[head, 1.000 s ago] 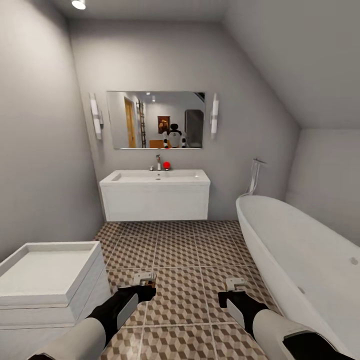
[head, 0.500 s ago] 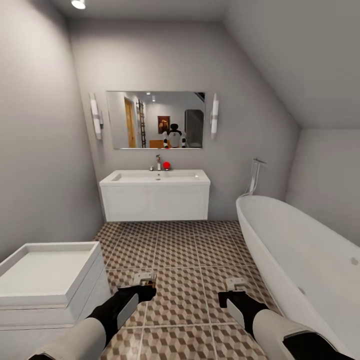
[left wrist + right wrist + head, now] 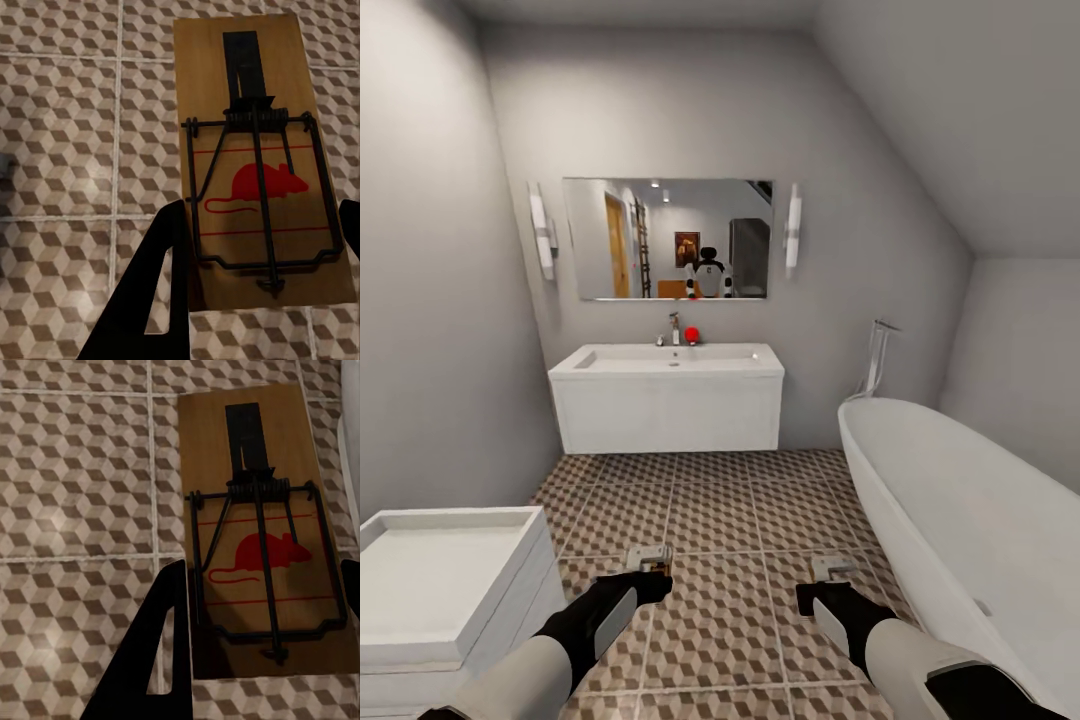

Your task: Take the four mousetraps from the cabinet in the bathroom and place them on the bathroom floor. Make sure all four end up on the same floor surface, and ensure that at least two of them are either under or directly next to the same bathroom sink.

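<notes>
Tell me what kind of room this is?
A bathroom, rendered in simulation. A white sink on a vanity with a chrome faucet sits under a wall mirror, a white bathtub runs along one side, and the floor is cube-pattern tile.

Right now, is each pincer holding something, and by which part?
Yes. The left pincer holds a mousetrap across the long side edges of its board, at the end with the red mouse print. The right pincer grips a second mousetrap likewise.
</notes>
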